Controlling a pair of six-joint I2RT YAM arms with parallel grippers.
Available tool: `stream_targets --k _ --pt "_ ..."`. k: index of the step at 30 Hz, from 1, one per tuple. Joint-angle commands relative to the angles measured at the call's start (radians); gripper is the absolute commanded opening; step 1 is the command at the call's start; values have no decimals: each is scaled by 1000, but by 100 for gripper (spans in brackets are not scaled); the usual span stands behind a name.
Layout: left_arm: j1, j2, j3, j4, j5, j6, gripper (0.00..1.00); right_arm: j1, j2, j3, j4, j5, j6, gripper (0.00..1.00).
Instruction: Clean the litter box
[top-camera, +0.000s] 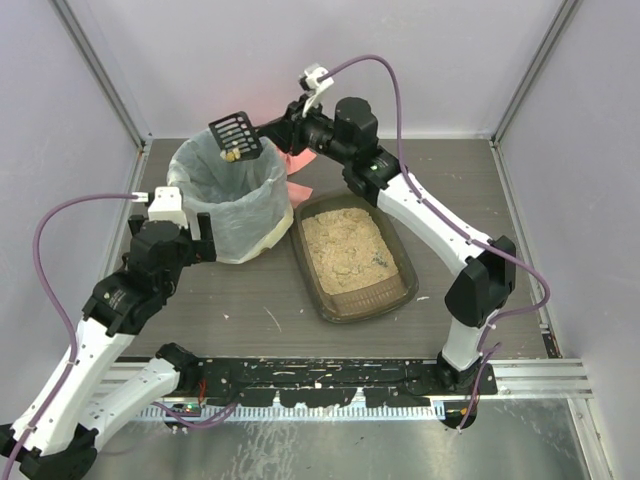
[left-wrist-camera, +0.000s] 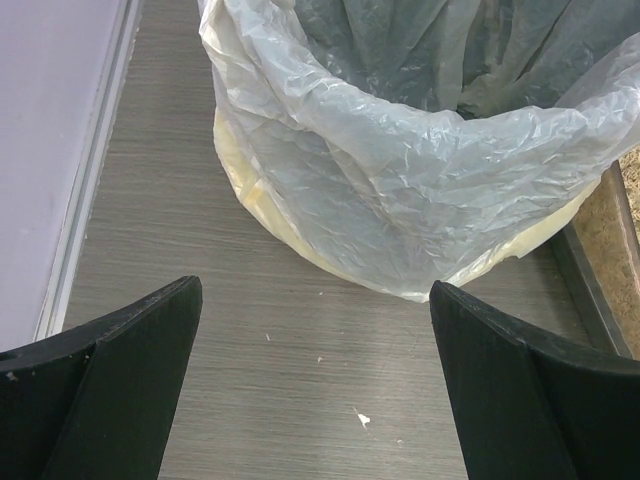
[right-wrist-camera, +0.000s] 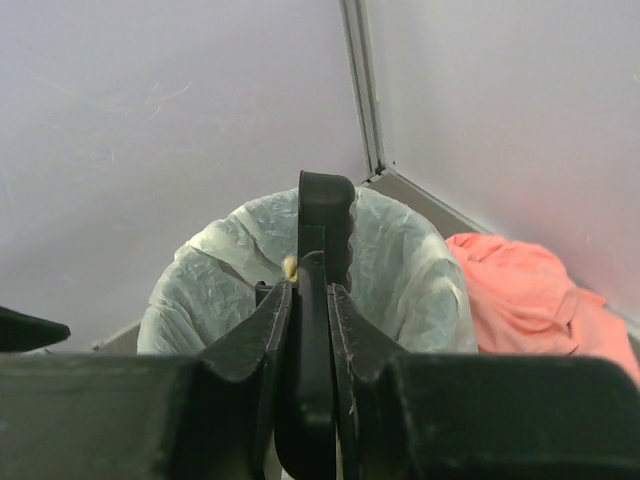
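Clamping the handle of the small black scoop (top-camera: 236, 133) in the right gripper (top-camera: 278, 128), jaws pinched narrow around it, and carrying the slotted head out over the mouth of the bin (top-camera: 238, 228). Hovering above the white bag liner, plainly for dropping any spill inside rather than onto the table (top-camera: 250, 310). Carrying, seemingly, a small yellowish clump (top-camera: 231, 155) at the near edge of the scoop head, though too small for telling with certainty. Judging the step in hand as tipping or shaking that load into the bag.

Waiting well above the table at the near-left side of the bin with the left gripper (left-wrist-camera: 315, 290), fingers spread wide and gripping nothing. Pointing at the bin wall from nearby, not touching it in the wrist view, probably for steadying the bin if needed.

Leaving the litter box (top-camera: 368, 312) flat on the table just to the right of the bin, close beside its base, for keeping the trip from tray to bag short. Showing tan litter (top-camera: 345, 250) spread across the tray floor, with a darker speck or two toward the right side, possibly waste not yet lifted out. Leaving a pink cloth (top-camera: 297, 165) bunched behind the bin and tray, playing no part in this step.
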Motion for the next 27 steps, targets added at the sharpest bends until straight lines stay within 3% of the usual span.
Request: stream_targets --k 1,9,16,21,27 --pt "10 1 23 12 10 -6 98 41 8 119 -41 -31 -272 1" --pt "20 2 23 13 16 -6 98 111 12 141 -114 67 -525 1" --pt "26 8 23 13 26 -6 98 153 -11 120 -113 131 -615 1" --pt "32 10 23 15 28 -7 98 165 -74 51 -35 154 -544 1" --pt "36 11 23 16 32 -7 98 164 -197 -76 92 234 -307 1"
